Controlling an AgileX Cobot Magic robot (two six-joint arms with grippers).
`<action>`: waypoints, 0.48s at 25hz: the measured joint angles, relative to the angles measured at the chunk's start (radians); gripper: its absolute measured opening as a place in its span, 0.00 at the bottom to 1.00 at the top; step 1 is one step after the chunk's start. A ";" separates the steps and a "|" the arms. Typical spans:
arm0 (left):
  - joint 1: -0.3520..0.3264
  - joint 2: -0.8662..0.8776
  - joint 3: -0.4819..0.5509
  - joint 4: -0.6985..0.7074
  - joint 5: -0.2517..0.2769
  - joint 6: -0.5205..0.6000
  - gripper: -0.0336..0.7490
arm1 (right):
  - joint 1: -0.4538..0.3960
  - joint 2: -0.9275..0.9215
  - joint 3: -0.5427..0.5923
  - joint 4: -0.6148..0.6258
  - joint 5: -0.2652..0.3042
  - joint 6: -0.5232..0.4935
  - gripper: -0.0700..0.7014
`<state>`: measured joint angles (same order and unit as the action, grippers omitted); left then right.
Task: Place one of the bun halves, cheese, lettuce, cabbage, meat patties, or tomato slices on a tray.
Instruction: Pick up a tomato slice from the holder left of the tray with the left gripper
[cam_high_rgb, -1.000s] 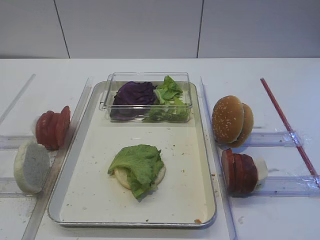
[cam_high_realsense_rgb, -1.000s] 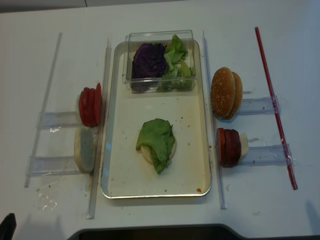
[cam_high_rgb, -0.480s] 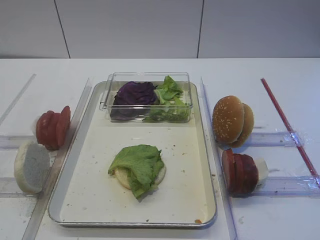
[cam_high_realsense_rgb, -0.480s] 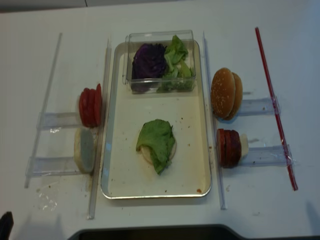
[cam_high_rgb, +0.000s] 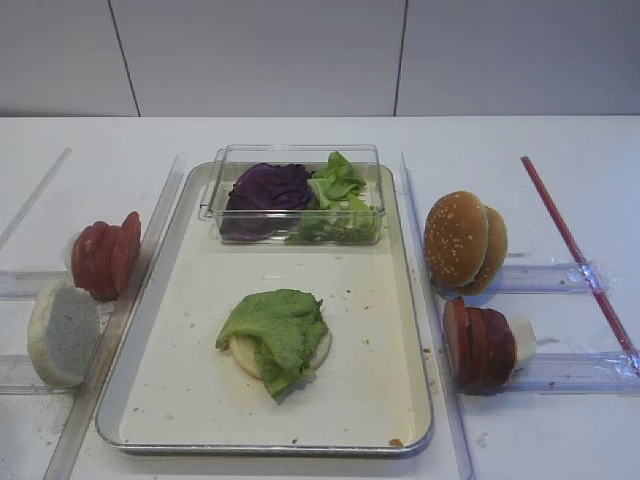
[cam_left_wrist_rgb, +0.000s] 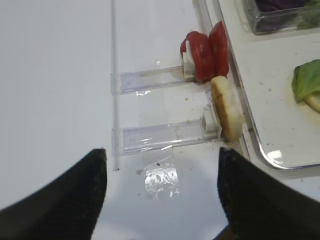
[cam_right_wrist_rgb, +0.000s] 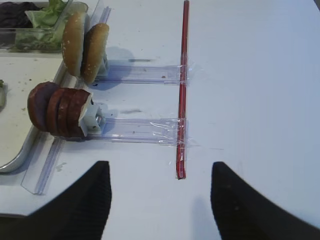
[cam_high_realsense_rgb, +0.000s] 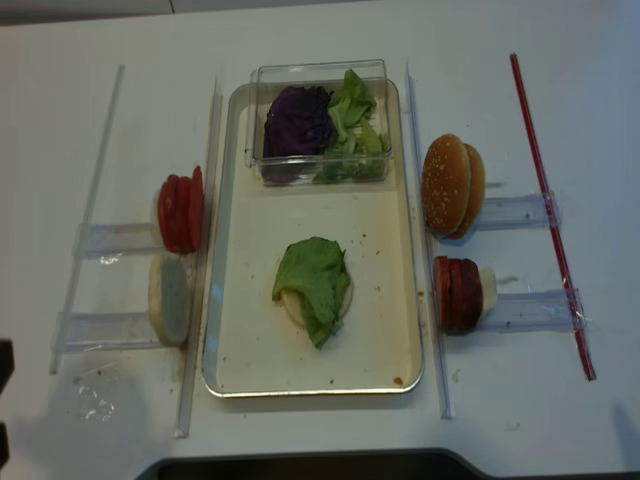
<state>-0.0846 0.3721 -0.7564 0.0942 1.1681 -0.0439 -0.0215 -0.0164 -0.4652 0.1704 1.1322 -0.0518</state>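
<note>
The metal tray (cam_high_rgb: 400, 330) holds a pale bun half (cam_high_rgb: 242, 355) with a lettuce leaf (cam_high_rgb: 278, 325) draped over it. A clear box at the tray's back holds cabbage (cam_high_rgb: 268, 187) and more lettuce (cam_high_rgb: 340, 195). Tomato slices (cam_left_wrist_rgb: 205, 47) and a pale bun half (cam_left_wrist_rgb: 226, 107) stand on edge left of the tray. Sesame bun halves (cam_right_wrist_rgb: 85, 45) and meat patties (cam_right_wrist_rgb: 57, 110) stand to its right. No cheese shows. My left gripper (cam_left_wrist_rgb: 161, 151) hovers open and empty near the left racks. My right gripper (cam_right_wrist_rgb: 159, 164) is open and empty by a red strip (cam_right_wrist_rgb: 182, 90).
Clear plastic racks (cam_left_wrist_rgb: 160, 137) and long clear rails (cam_high_rgb: 150, 250) flank the tray on both sides. A crumpled bit of clear tape (cam_left_wrist_rgb: 160, 177) lies on the white table under the left gripper. The red strip is taped across the right racks (cam_right_wrist_rgb: 145, 130).
The dark tip of the left gripper at the realsense view's bottom-left corner has slid toward the left edge. No food has moved.
</note>
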 joint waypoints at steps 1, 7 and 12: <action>-0.012 0.026 -0.020 0.000 -0.002 0.000 0.60 | 0.000 0.000 0.000 0.000 0.000 0.000 0.68; -0.115 0.201 -0.142 0.000 0.004 0.005 0.60 | 0.000 0.000 0.000 0.000 0.000 0.000 0.68; -0.201 0.346 -0.237 0.000 0.014 0.011 0.60 | 0.000 0.000 0.000 0.000 0.000 0.002 0.68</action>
<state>-0.2852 0.7185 -0.9932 0.0942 1.1817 -0.0333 -0.0215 -0.0164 -0.4652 0.1704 1.1322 -0.0500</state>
